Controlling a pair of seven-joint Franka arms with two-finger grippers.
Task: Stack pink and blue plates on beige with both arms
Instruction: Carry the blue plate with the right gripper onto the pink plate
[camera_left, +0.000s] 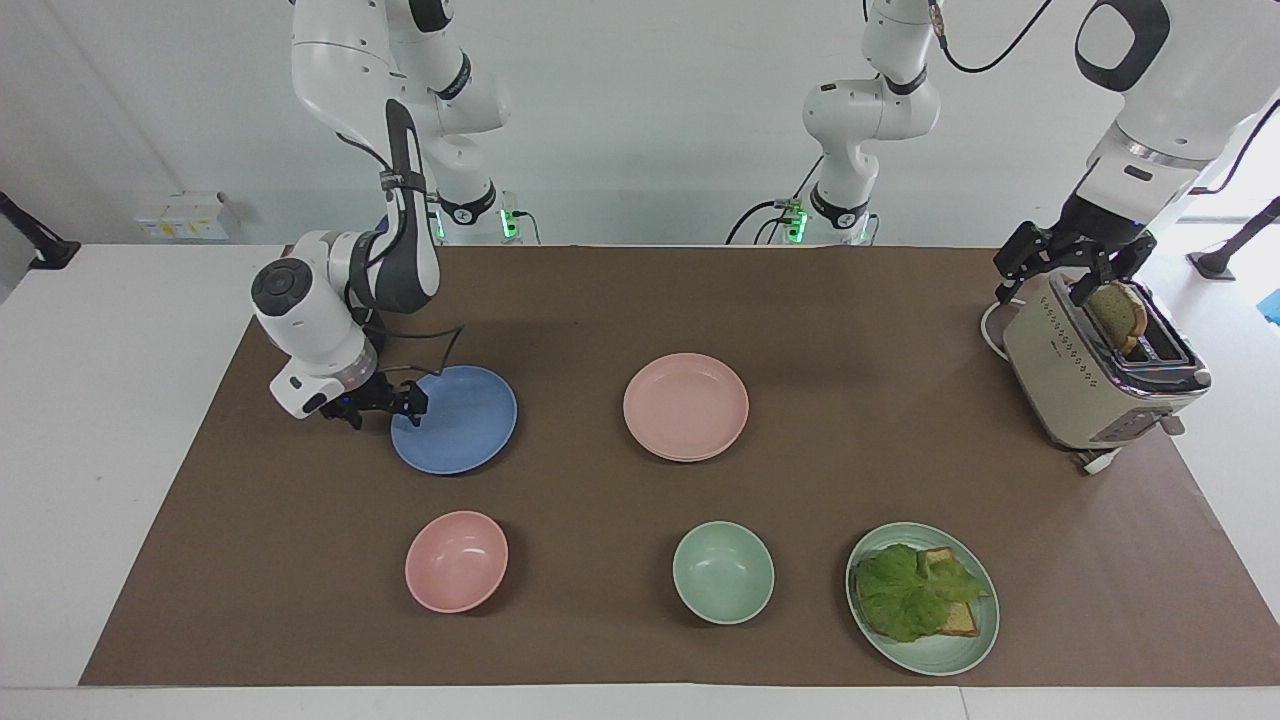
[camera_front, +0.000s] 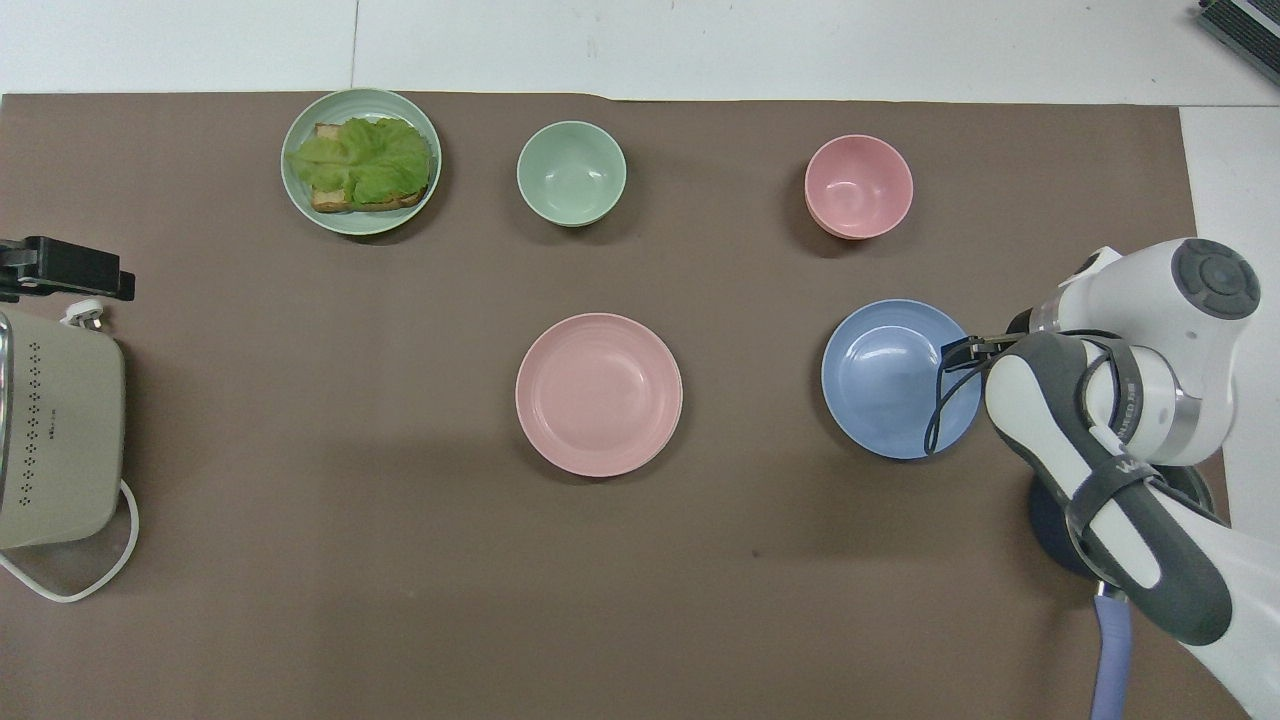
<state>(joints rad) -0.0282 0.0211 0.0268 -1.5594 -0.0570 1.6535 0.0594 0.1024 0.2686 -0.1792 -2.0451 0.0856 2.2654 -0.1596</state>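
The blue plate (camera_left: 455, 420) (camera_front: 895, 380) lies on the brown mat toward the right arm's end. My right gripper (camera_left: 405, 400) (camera_front: 960, 350) is low at the plate's rim on the side toward the right arm's end, open. The pink plate (camera_left: 686, 400) (camera_front: 598, 392) lies mid-table on the beige plate (camera_left: 690, 458), of which only a thin pale rim shows. My left gripper (camera_left: 1075, 268) (camera_front: 65, 270) hangs open over the toaster, holding nothing.
A beige toaster (camera_left: 1095, 385) with a bread slice stands at the left arm's end. Farther from the robots are a pink bowl (camera_left: 456, 560), a green bowl (camera_left: 722, 572) and a green plate (camera_left: 960, 655) with lettuce on toast. A dark pot (camera_front: 1050, 520) sits under the right arm.
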